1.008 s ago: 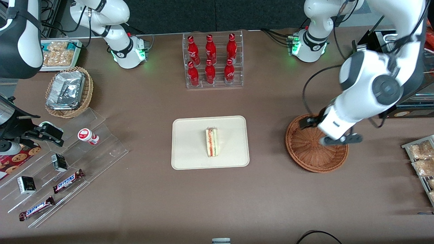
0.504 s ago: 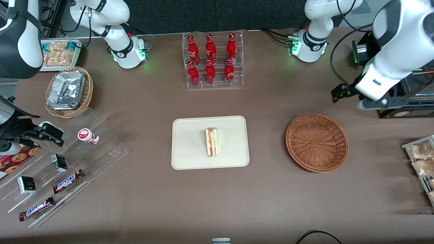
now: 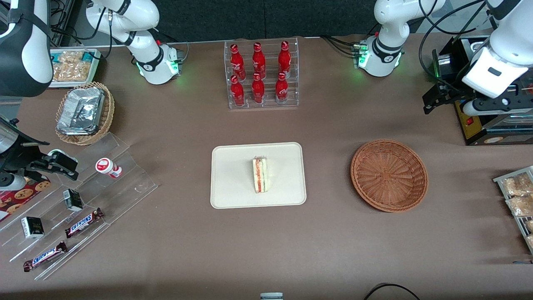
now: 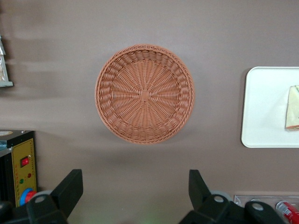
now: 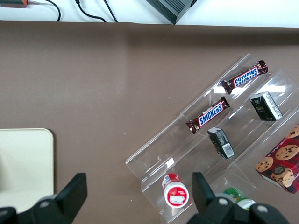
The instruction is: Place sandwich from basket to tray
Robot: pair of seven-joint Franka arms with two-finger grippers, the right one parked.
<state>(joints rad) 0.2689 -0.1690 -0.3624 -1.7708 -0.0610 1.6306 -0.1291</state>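
The sandwich (image 3: 261, 175) lies on its side near the middle of the cream tray (image 3: 233, 183); its white bread and red and green filling show. The reddish-brown wicker basket (image 3: 389, 175) beside the tray holds nothing. My left gripper (image 3: 479, 106) hangs high above the table, farther from the front camera than the basket and toward the working arm's end. In the left wrist view the gripper (image 4: 135, 186) is open, its two fingers (image 4: 70, 186) wide apart with nothing between them. That view also shows the basket (image 4: 145, 93), an edge of the tray (image 4: 268, 107) and part of the sandwich (image 4: 293, 108).
An acrylic rack of red bottles (image 3: 260, 75) stands farther from the front camera than the tray. A black box with a yellow panel (image 3: 470, 121) sits under the gripper. Bagged snacks (image 3: 516, 196) lie at the working arm's end. A tan basket of foil packets (image 3: 83, 112) and stepped racks (image 3: 79, 196) are at the parked arm's end.
The left gripper has risen from over the basket and drawn back, away from the front camera, toward the working arm's end. The sandwich has stayed on the tray.
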